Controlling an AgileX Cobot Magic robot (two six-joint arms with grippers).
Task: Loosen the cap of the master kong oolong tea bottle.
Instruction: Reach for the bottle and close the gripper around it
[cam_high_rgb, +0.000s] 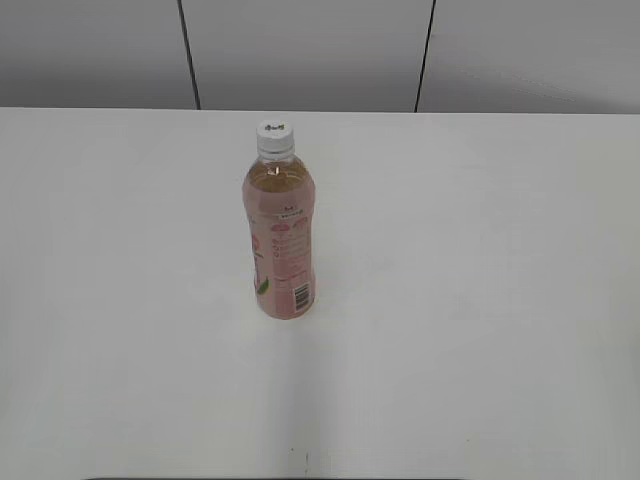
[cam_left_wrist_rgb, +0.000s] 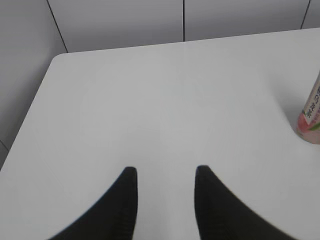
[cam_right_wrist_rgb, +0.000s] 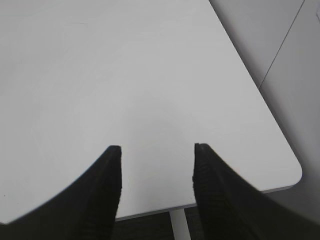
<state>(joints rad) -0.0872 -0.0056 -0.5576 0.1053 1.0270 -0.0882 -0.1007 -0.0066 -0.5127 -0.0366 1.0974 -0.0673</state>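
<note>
Position of the master kong oolong tea bottle (cam_high_rgb: 280, 228) is what the coming move is judged to turn on: it is stood upright on the white table (cam_high_rgb: 480, 300), slightly left of the middle and toward the far half, with its long axis vertical and the cap (cam_high_rgb: 275, 136) on top. The cap is seen seated on the neck and untouched.

Neither arm is shown in the exterior view, so both are well apart from the bottle. In the left wrist view the lower end of the bottle is caught at the right edge of the picture, to the right of and beyond the left gripper (cam_left_wrist_rgb: 165, 172). In the right wrist view no bottle is seen at all; only bare table and its right corner are faced by the right gripper (cam_right_wrist_rgb: 156, 149). The left arm is therefore judged to be the better placed, though which is truly nearer cannot be told.

Both pairs of fingers are spread apart with a clear gap between the tips; nothing is held or touched by either.
</note>
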